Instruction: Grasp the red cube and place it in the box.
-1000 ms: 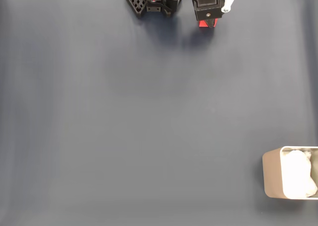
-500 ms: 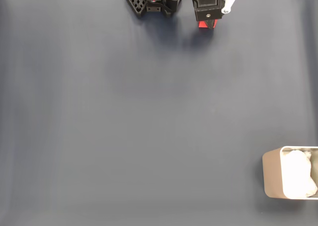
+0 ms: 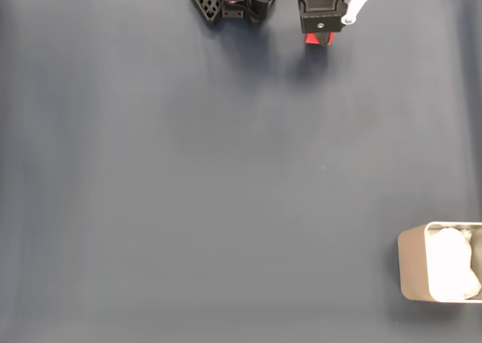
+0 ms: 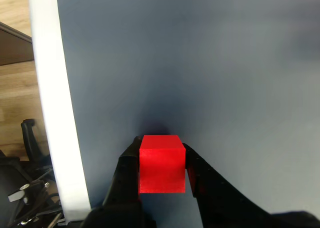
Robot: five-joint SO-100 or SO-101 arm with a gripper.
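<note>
The red cube [image 4: 161, 163] sits squeezed between my gripper's [image 4: 161, 155] two black fingers in the wrist view, held a little above the dark blue-grey mat. From the fixed view, the gripper [image 3: 318, 38] is at the top edge of the mat, right of centre, with a sliver of the red cube [image 3: 312, 39] showing under the black arm body. The box [image 3: 416, 271], a pale metal tin with white padding inside, stands at the bottom right corner, far from the gripper and partly cut off by the frame's right edge.
The arm's black base [image 3: 230, 0] stands at the top centre in the fixed view. The mat's white border [image 4: 52, 112] runs along the left of the wrist view, with wooden floor and dark gear beyond it.
The arm has shifted slightly to the right along the top edge with the red cube still held. The box has not moved.
</note>
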